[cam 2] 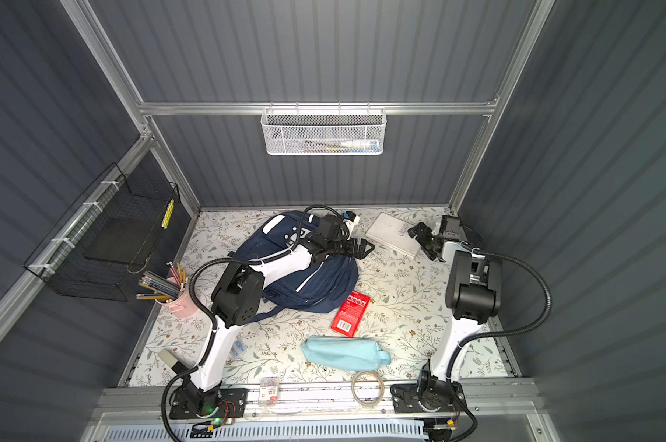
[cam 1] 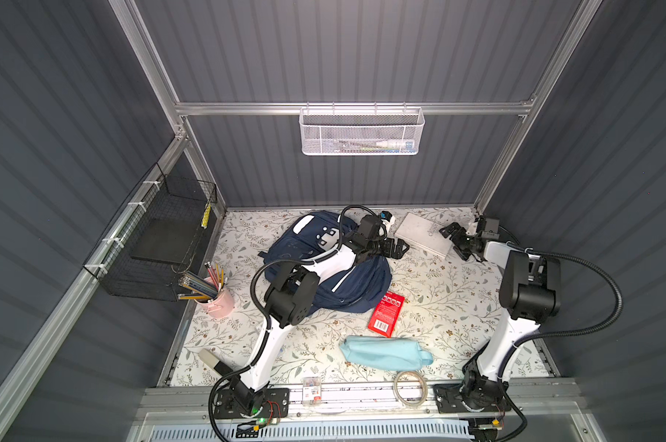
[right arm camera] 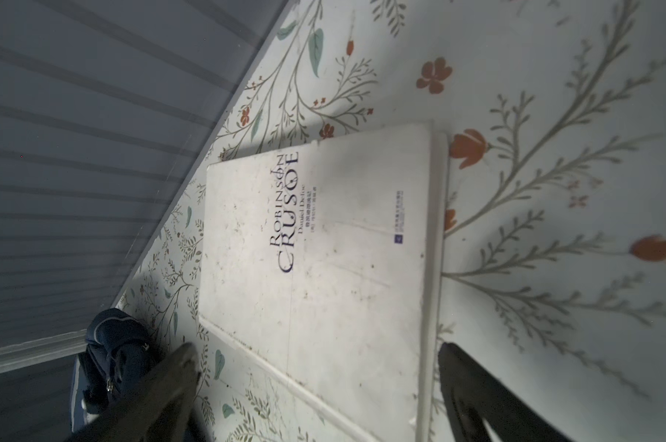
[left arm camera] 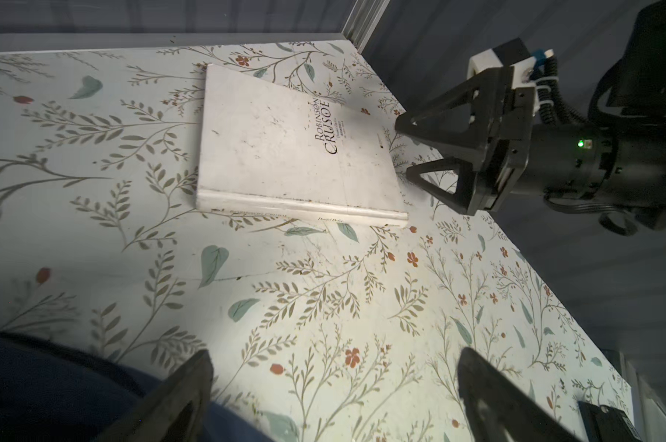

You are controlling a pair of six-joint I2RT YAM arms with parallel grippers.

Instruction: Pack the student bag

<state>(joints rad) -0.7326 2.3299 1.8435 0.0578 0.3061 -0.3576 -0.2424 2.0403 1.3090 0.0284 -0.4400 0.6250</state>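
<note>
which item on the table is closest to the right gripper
The white Robinson Crusoe book, beside the right gripper; the red packet and blue pouch lie far off.

This is a robot test cell in a lab, not a lived-in room. Grey ribbed panels [cam 1: 343, 49] on an aluminium frame [cam 1: 346, 108] box in a small table [cam 1: 457, 306] on three sides. The left arm [cam 1: 264, 348] and right arm [cam 1: 503, 344] are bolted to a metal rail [cam 1: 362, 394] along the table's front edge, cables exposed. School props lie on the flowered table cover: a student bag [cam 1: 362, 285], a book [cam 1: 419, 231] and a pencil cup [cam 1: 220, 306]. A white mesh basket [cam 1: 362, 132] and a black wire basket [cam 1: 159, 237] hang from the frame.
</note>
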